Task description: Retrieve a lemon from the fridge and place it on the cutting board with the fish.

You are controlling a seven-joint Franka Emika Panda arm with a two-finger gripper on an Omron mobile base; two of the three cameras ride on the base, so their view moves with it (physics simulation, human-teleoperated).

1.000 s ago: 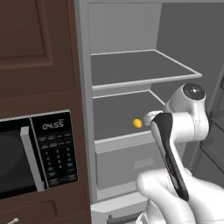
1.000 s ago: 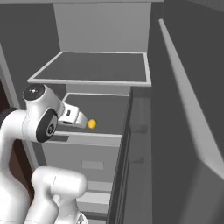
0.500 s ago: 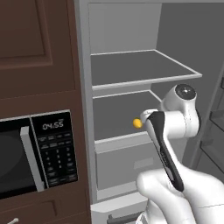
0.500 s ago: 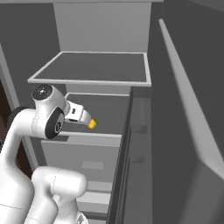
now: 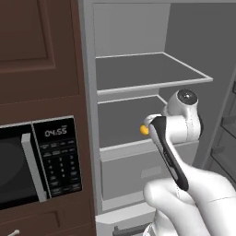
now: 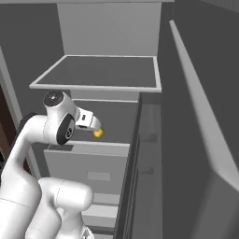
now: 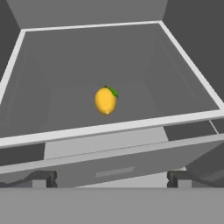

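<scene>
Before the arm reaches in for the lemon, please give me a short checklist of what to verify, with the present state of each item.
1. Fridge door open, shelf reachable: ok.
2. Lemon lying free on the shelf, nothing beside it: ok.
3. Gripper open, holding nothing: ok.
4. Lemon roughly centred ahead of the fingertips in the hand view: ok.
5. Gripper not yet over the shelf's white front edge: ok.
6. Clearance under the shelf above: ok.
</scene>
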